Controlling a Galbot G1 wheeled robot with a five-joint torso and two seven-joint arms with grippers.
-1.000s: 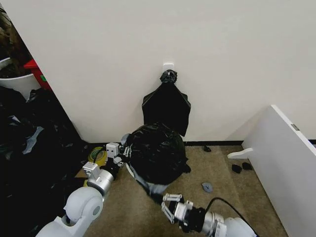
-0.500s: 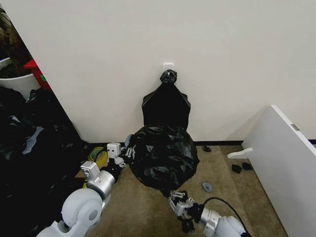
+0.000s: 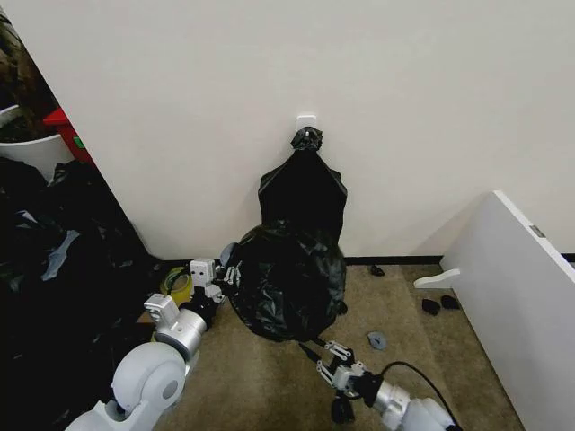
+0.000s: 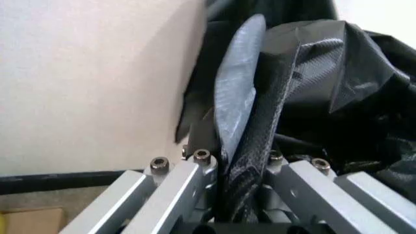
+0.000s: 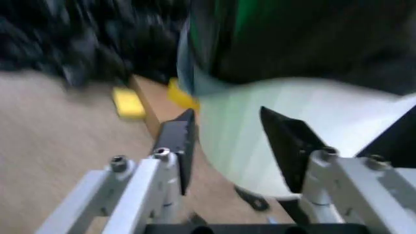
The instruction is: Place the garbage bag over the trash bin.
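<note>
Now our left hand [image 3: 226, 277] pinches the garbage bag [image 3: 289, 280] at centre frame, draped over the trash bin [image 5: 273, 141]. Our right hand [image 3: 334, 361], below it, is partly open and empty. We judge the thin film could tear or slide off the rim if we tug unevenly.

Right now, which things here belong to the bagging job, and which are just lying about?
Job: garbage bag, pinched in the left hand; trash bin under it; right hand, open.

Lying about: knotted black bundle, black plastic heap, yellow tape roll.
</note>
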